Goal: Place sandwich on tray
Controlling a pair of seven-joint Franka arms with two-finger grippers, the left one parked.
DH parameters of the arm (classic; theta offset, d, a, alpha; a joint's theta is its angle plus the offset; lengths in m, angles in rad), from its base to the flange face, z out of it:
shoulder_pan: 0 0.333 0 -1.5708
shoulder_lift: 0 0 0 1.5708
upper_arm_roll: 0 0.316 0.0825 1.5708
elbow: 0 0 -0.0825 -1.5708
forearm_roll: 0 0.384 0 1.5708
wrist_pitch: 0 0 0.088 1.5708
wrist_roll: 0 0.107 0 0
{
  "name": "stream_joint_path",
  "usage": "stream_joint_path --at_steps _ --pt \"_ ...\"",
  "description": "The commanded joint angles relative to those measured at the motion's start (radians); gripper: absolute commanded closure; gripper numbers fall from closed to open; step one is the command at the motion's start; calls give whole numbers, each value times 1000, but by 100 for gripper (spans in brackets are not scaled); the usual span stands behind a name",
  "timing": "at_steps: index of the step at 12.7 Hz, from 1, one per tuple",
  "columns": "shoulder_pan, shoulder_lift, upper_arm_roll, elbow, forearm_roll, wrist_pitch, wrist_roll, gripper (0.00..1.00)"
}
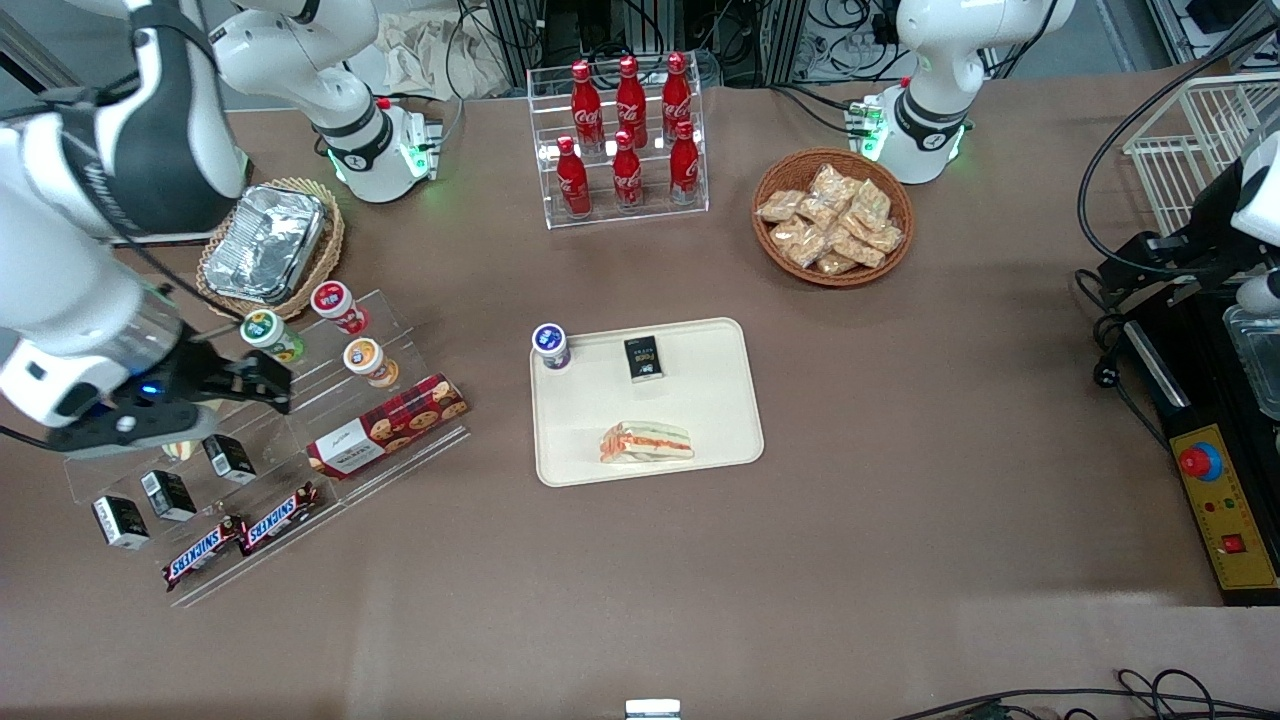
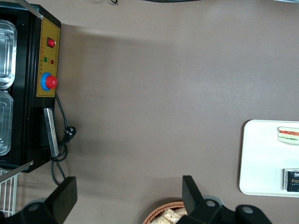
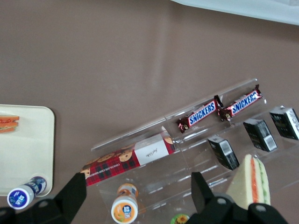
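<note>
The sandwich (image 1: 646, 442) (image 2: 288, 135) (image 3: 7, 123), a clear-wrapped wedge with a broad orange-red filling, lies flat on the cream tray (image 1: 715, 400) (image 2: 261, 158) (image 3: 28, 154), near the tray's edge closest to the front camera. My gripper (image 1: 262, 382) (image 3: 138, 193) hovers over the clear acrylic shelf (image 1: 300, 440) at the working arm's end of the table, well away from the tray. Its fingers are open with nothing between them; an orange-lidded cup (image 3: 124, 208) stands on the shelf below them.
A blue-lidded cup (image 1: 551, 345) and a black packet (image 1: 645, 358) share the tray. The shelf holds another sandwich wedge (image 3: 252, 182), a cookie box (image 1: 388, 425), Snickers bars (image 1: 240, 535) and small black boxes. A cola rack (image 1: 628, 130), snack basket (image 1: 832, 215) and foil container (image 1: 265, 243) stand farther from the camera.
</note>
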Motion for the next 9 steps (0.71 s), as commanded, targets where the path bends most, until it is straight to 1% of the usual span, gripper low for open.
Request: stream_joint_path --at_steps 1,3,5,9 --pt "-28 -116 22 -134 5 28 34 0" --pt "-89 -128 55 -146 5 26 36 0" --pt "-200 -128 135 -139 5 -5 24 0" --pt "-355 -125 262 -130 4 -28 31 0"
